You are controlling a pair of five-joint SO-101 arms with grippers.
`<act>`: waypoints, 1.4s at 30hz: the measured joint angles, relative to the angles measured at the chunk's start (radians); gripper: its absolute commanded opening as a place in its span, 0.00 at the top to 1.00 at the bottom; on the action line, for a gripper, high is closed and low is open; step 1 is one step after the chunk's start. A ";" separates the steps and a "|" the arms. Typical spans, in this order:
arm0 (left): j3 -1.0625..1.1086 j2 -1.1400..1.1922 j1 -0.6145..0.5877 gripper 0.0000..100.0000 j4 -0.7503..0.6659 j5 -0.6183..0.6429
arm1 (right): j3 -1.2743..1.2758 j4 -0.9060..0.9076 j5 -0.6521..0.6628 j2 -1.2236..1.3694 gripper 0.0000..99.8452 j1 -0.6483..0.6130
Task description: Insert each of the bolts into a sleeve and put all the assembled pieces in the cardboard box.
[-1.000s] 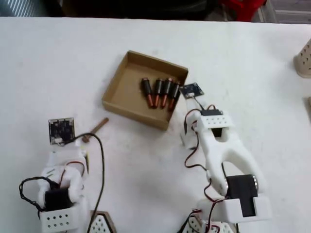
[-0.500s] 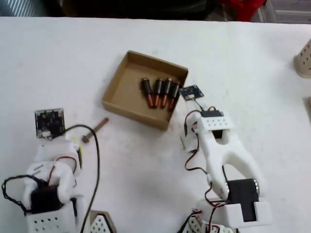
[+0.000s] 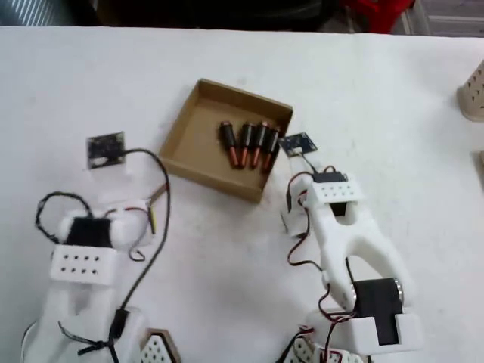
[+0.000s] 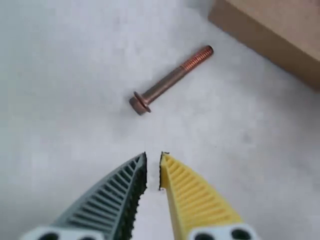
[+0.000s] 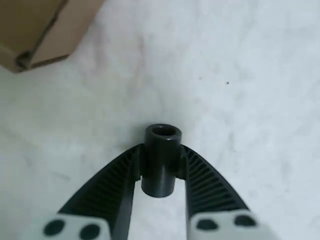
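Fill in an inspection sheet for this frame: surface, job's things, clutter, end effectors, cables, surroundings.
Surface: white table.
Job's things: four assembled pieces in cardboard box; bolt loose on table beside it; sleeve held.
Clutter: pale perforated object at table edge.
End effectors: left end effector shut, empty, near bolt; right end effector shut on sleeve.
Cables: black cable over left arm; red wires on right arm.
Surroundings: red object beyond table.

— What is underneath it all?
— A white counter point(image 3: 401, 98), faintly mottled.
— Anything standing on the counter?
— A pale piece with small holes point(image 3: 473, 94) at the counter's right edge, cut off there.
— And beyond the counter?
— A red object point(image 3: 378, 11) past the counter's far edge, towards its right end, too cropped to identify.
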 measured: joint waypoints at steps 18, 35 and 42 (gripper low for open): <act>0.000 0.416 0.112 0.92 -0.295 0.163 | 0.000 0.000 0.000 0.000 0.98 0.000; -0.236 0.841 -0.187 0.92 -0.430 0.170 | 0.009 0.000 0.000 0.000 0.98 0.000; -0.410 0.979 -0.233 0.92 -0.430 0.186 | 0.009 0.000 0.000 0.000 0.98 0.000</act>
